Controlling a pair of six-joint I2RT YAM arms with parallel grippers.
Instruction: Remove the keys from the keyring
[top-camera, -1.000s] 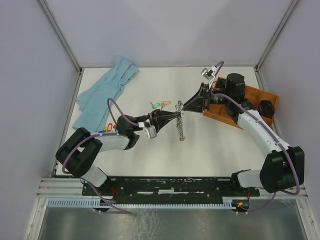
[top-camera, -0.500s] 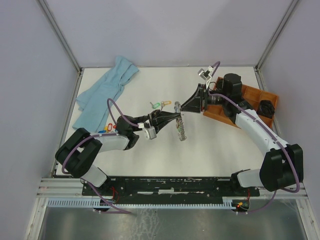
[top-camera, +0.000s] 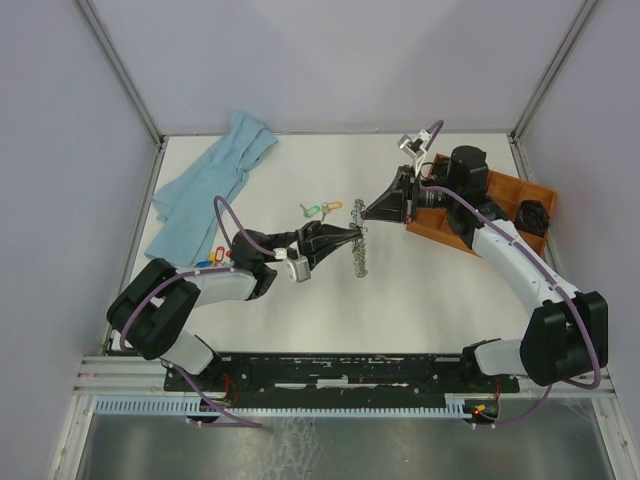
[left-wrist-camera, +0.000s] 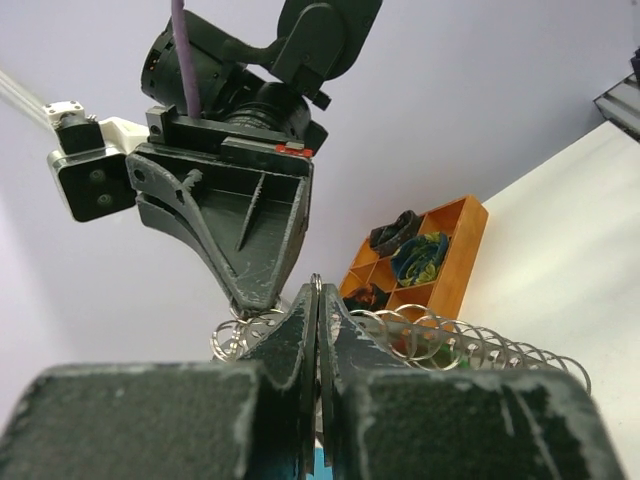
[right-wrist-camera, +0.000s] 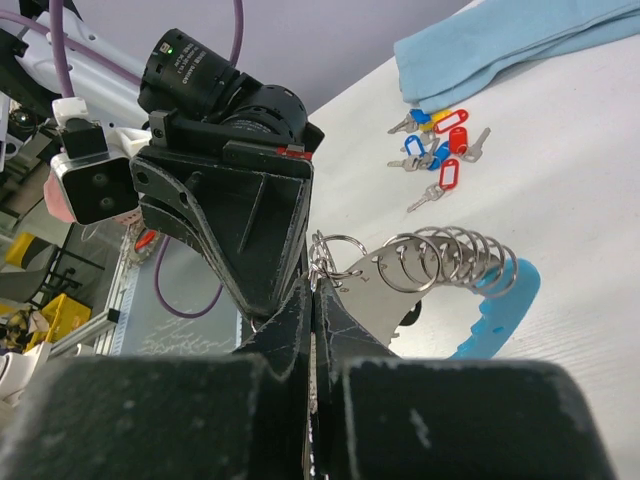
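Flanking the keyring (top-camera: 360, 255), which left end effector (top-camera: 354, 234) and right end effector (top-camera: 363, 213) both clamp: blue cloth (top-camera: 210, 190), orange tray (top-camera: 505, 190), loose tagged keys (top-camera: 320, 209).

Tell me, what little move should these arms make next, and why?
Probably open the left tool while the right tool keeps hold. Both are shut tip to tip on the top of the keyring, which dangles below them, so letting go might free the left one to work one of its keys loose.
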